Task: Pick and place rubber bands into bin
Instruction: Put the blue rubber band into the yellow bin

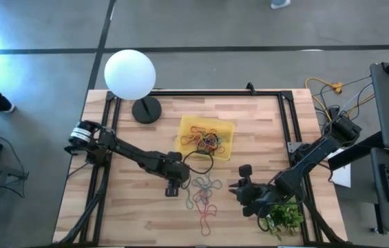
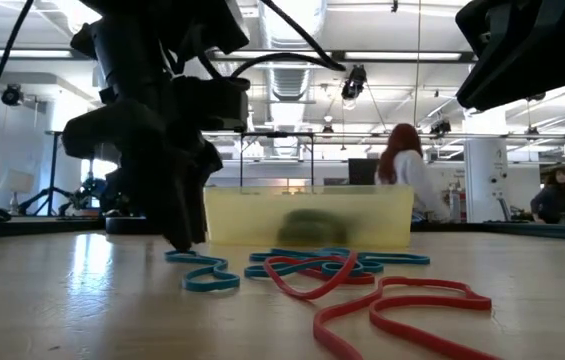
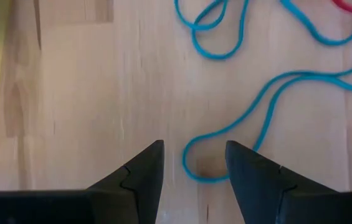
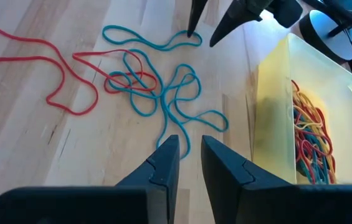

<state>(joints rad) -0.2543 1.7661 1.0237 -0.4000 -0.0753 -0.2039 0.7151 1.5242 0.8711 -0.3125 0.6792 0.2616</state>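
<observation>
Pale wooden desk: thin, floppy blue and red rubber bands lay tangled at its centre, at six o'clock from the translucent yellow plastic bin. Left pincer, partly open, straddled a blue loop end, likely the best hold on something so light and limp. Right pincer waited, narrow, holding nothing.

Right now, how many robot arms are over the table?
2. The left gripper hangs open over a blue rubber band; the right gripper waits by the plant.

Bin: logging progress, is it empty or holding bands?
Holding bands: a tangled multicoloured pile of rubber bands lies inside the bin.
</observation>
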